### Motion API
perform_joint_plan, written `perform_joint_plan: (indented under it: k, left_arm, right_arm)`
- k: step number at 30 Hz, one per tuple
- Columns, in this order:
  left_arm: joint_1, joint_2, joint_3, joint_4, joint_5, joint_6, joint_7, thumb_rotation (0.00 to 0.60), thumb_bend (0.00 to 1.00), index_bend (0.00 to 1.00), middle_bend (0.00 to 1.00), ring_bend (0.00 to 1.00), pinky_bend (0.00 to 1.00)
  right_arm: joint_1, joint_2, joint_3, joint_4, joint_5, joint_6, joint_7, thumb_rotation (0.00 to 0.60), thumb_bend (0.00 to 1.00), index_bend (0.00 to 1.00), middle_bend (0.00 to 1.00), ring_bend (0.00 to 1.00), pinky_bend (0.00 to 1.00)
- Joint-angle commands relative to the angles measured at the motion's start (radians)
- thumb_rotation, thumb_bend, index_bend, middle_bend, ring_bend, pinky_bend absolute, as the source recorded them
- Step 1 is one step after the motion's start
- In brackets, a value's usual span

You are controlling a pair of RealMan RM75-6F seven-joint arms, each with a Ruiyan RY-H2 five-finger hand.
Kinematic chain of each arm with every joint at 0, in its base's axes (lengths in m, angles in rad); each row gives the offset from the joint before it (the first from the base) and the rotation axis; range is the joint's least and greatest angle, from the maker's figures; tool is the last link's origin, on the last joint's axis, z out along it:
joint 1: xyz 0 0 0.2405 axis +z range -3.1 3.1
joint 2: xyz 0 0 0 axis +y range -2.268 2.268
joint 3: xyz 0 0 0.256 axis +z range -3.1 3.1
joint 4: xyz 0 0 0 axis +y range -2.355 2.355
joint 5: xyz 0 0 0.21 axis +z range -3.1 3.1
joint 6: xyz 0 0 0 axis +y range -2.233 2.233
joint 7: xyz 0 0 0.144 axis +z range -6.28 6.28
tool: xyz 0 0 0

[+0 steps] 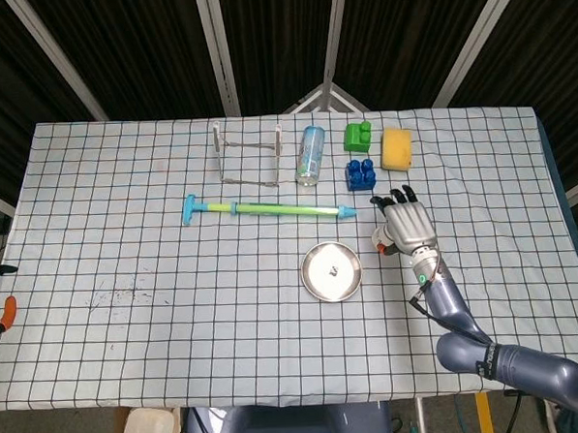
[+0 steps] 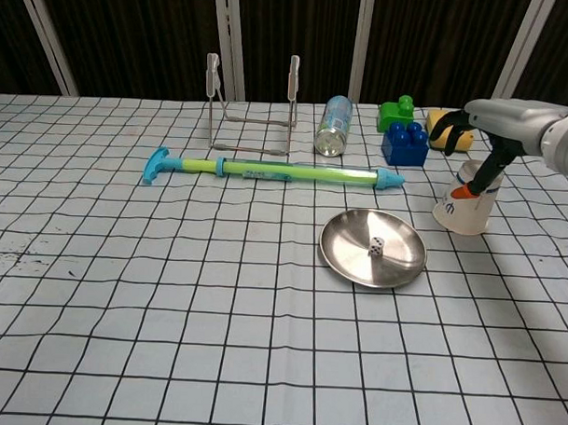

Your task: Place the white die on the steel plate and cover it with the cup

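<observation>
The white die (image 2: 377, 246) lay inside the steel plate (image 2: 348, 255), right of the frame centre in the chest view, so the cup (image 2: 467, 206) remained the item to be handled. The cup stood inverted on the counter (image 2: 169, 292), right of the plate and apart from it. The right robot hand (image 2: 475, 135) hovered directly above the cup at the right edge of the frame, with one orange-tipped finger (image 2: 463, 190) reaching down onto or just against the cup wall; contact could not be confirmed. The robot hand held nothing and its fingers were spread. Risk assessment: the cup appeared light and tapered, so a one-sided push from that finger would likely tip or skid it toward the blue blocks (image 2: 405, 142) or the sponge (image 2: 452, 125). A loose grasp could drop the cup onto the plate rim, displacing the die. The left robot hand was visible only at the far left edge of the head view.
</observation>
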State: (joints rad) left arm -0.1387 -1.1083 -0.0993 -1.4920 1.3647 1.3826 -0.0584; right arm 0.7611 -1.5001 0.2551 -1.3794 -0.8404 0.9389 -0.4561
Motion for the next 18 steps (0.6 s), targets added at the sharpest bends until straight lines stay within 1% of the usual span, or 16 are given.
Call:
perform_joint_plan:
  k: [1,6,11,18]
  left_arm:
    - [0.0,0.0,0.0,0.0,-0.001,0.0,0.001,0.6,0.67,0.28,0.0,0.0,0.09]
    - [-0.002,-0.003,0.001,0.0,-0.001,-0.003,0.008,0.6,0.67,0.28,0.0,0.0,0.09]
    - [-0.003,-0.004,0.002,-0.002,-0.001,-0.004,0.015,0.6,0.67,0.28,0.0,0.0,0.09]
    - [-0.005,-0.007,0.003,-0.004,-0.002,-0.007,0.025,0.6,0.67,0.28,0.0,0.0,0.09]
  right_arm:
    - [0.0,0.001,0.001,0.006,0.001,0.003,0.002,0.6,0.29,0.29,0.36,0.15,0.0]
    - [-0.002,0.01,-0.007,0.013,0.009,-0.001,-0.002,0.6,0.31,0.31,0.37,0.15,0.0]
    - [-0.007,0.019,-0.011,0.012,0.014,0.001,-0.004,0.6,0.31,0.31,0.37,0.15,0.0]
    - [-0.017,0.041,-0.023,-0.017,0.016,0.008,-0.009,0.6,0.31,0.31,0.37,0.15,0.0]
